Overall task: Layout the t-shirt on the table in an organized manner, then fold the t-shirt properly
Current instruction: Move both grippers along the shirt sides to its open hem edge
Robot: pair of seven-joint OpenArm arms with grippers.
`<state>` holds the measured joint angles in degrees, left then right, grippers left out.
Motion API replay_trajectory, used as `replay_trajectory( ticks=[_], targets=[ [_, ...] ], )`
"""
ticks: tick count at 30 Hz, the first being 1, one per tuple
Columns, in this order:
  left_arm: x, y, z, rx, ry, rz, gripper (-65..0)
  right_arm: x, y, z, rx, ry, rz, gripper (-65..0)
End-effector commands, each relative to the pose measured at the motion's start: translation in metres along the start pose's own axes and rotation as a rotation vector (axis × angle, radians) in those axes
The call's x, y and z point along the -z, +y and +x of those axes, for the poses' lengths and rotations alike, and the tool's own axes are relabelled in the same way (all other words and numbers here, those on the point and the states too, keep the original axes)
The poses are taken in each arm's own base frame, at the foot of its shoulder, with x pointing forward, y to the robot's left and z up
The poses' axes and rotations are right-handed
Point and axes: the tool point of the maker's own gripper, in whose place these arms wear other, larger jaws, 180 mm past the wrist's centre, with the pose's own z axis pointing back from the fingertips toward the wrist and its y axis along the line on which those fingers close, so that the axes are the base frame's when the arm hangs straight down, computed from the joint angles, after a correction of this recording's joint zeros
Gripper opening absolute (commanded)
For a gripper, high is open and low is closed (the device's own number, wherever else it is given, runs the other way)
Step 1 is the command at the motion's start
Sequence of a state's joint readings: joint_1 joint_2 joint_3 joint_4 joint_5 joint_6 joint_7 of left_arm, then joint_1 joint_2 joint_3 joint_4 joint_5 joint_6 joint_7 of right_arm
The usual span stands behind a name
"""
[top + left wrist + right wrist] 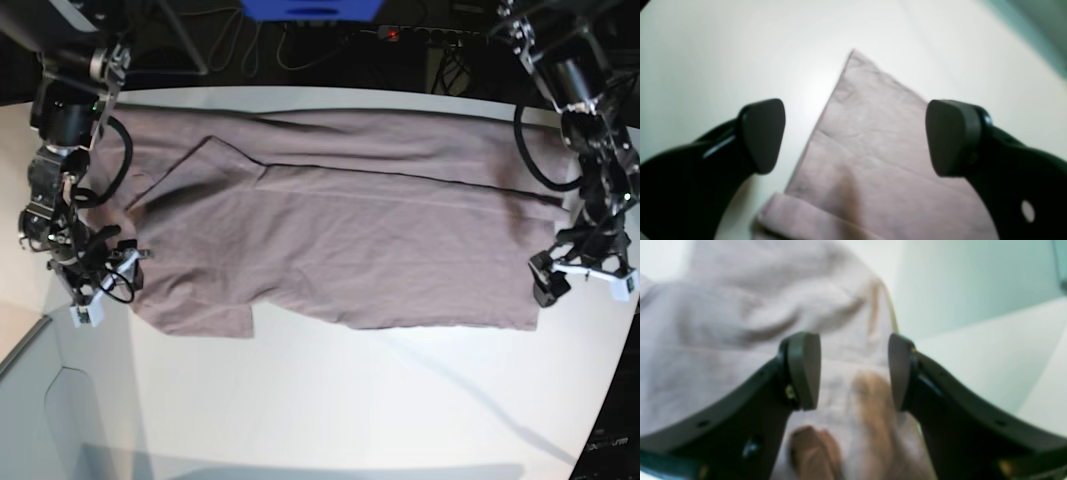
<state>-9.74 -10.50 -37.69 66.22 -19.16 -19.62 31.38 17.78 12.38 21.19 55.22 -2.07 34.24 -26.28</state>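
Note:
The mauve-grey t-shirt (350, 230) lies flat and wide across the white table (350, 400), with a long fold line running along its far part. In the base view my left gripper (547, 283) stands at the shirt's near right corner, and my right gripper (122, 262) at its left edge. Seen from the left wrist, the left gripper (857, 136) is wide open above a pointed corner of the t-shirt (873, 156), nothing between its fingers. The right gripper (853, 371) hangs open over wrinkled cloth of the t-shirt (740, 306), its pads clear of the fabric.
Cables and a power strip (400, 35) lie behind the table's curved far edge. Bare white tabletop (723, 50) stretches beyond the shirt's corner, and bare table (990, 356) shows to the right of the right gripper. The table's near-left edge (30, 345) drops off close to the right arm.

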Motion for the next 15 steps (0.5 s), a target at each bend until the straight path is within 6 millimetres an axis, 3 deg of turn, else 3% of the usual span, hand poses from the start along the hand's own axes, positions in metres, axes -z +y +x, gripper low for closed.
replay_trajectory(
  ticks=[1,8,10,15],
  targets=[
    [0.006,-0.003,0.021,0.013,-0.04,-0.001,0.0,-0.002,-0.009,0.03,-0.004,-0.072,-0.003,-32.3],
    [0.044,-0.004,0.016,0.092,0.08,0.059,0.0,0.005,-0.018,0.038,0.032,-0.124,0.001,-32.2],
    [0.052,-0.006,0.016,0.104,0.069,0.061,0.0,0.005,-0.03,0.039,0.048,-0.129,-0.023,-32.1],
    [0.063,-0.003,-0.003,0.135,0.046,0.071,0.0,0.013,-0.054,0.014,0.134,-0.117,-0.098,-32.0]
  ],
)
